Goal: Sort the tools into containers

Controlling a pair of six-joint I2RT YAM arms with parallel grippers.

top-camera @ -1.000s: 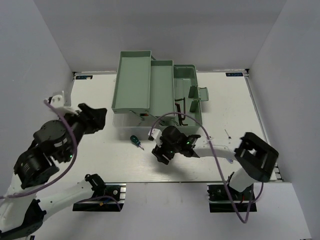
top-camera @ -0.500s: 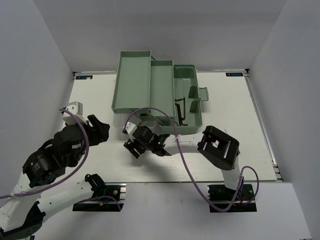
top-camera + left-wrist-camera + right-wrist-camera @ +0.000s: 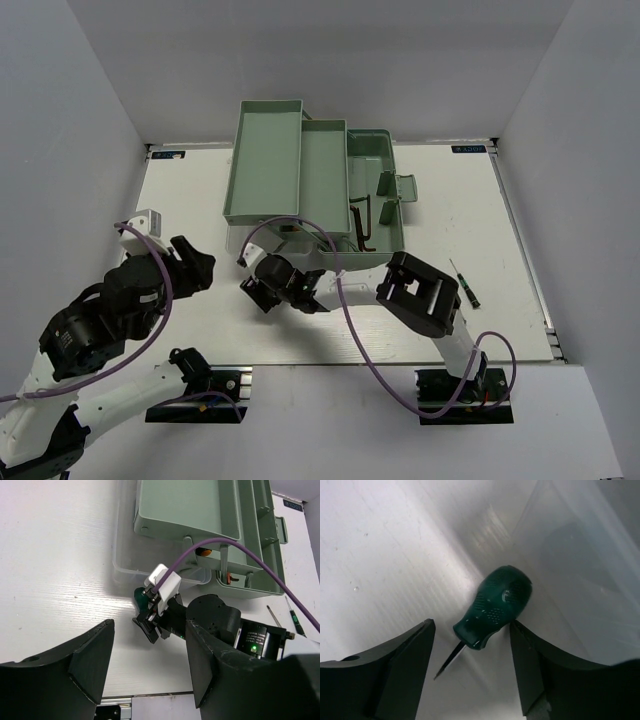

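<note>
Stubby green-handled screwdriver (image 3: pixel 495 607) is lying flat on the bench (image 3: pixel 185 200) at the near-left corner of the toolbox (image 3: pixel 372 148), its butt end hard up to the toolbox's translucent lid (image 3: pixel 580 555) (touching or a hair off, cannot tell) and its blade pointing away from the toolbox. The right gripper (image 3: pixel 470 627) is sitting low over it with jaws apart, one on each side of the handle. Neither is visibly pressing yet, though the one on the toolbox side is running very close. Judging by the straddle, it is lining up to pinch across the handle, and the lid wall is leaving little room on that side, which likely explains the slanted approach. The left gripper (image 3: pixel 202 262) is hanging off the toolbox's left front, jaws apart and empty, probably keeping out of the way. The toolbox's trays (image 3: pixel 265 160) are standing fanned open to the left, leaving the compartments reachable from above. Dark hex keys (image 3: pixel 362 225) are lying in the toolbox base, seemingly sorted. A thin precision screwdriver (image 3: pixel 466 285) is waiting on the bench off the toolbox's near-right side.
</note>
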